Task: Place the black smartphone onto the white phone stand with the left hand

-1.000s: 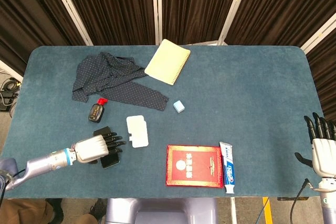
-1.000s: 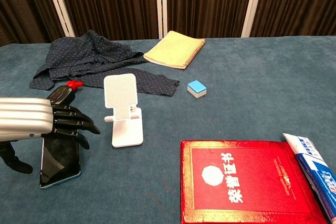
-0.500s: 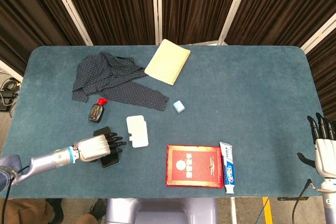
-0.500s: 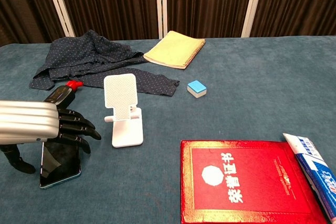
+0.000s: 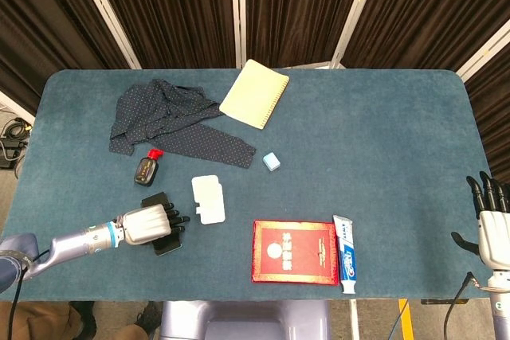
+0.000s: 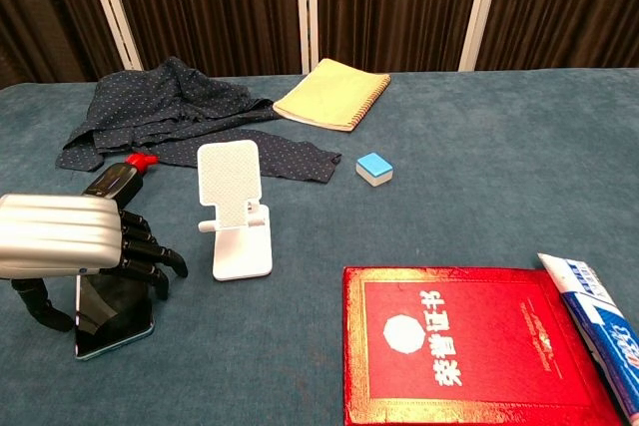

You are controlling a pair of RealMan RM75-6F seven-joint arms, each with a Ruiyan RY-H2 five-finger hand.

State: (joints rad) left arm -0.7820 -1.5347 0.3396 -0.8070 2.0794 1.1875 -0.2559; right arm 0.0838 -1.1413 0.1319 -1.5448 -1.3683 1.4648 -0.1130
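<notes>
The black smartphone (image 5: 166, 246) (image 6: 115, 318) lies flat on the blue tabletop at the front left. My left hand (image 5: 147, 224) (image 6: 70, 236) hovers low over it, covering most of it, with the thumb on the phone's left side and the dark fingers (image 6: 150, 256) curled down over its right side. The phone still rests on the table. The white phone stand (image 5: 209, 197) (image 6: 233, 209) stands upright just right of that hand, with nothing on it. My right hand (image 5: 494, 224) hangs off the table's right edge with its fingers spread and holds nothing.
A small dark bottle with a red cap (image 5: 146, 169) (image 6: 118, 179) lies just behind the phone. A dotted navy shirt (image 5: 171, 121), a yellow notebook (image 5: 254, 93) and a blue eraser (image 5: 272, 162) lie further back. A red booklet (image 5: 295, 252) and a toothpaste box (image 5: 345, 253) lie front right.
My left hand has sunk lower over the phone and its fingers have curled further down around it. The right hand has stayed about where it was at the table's edge.
</notes>
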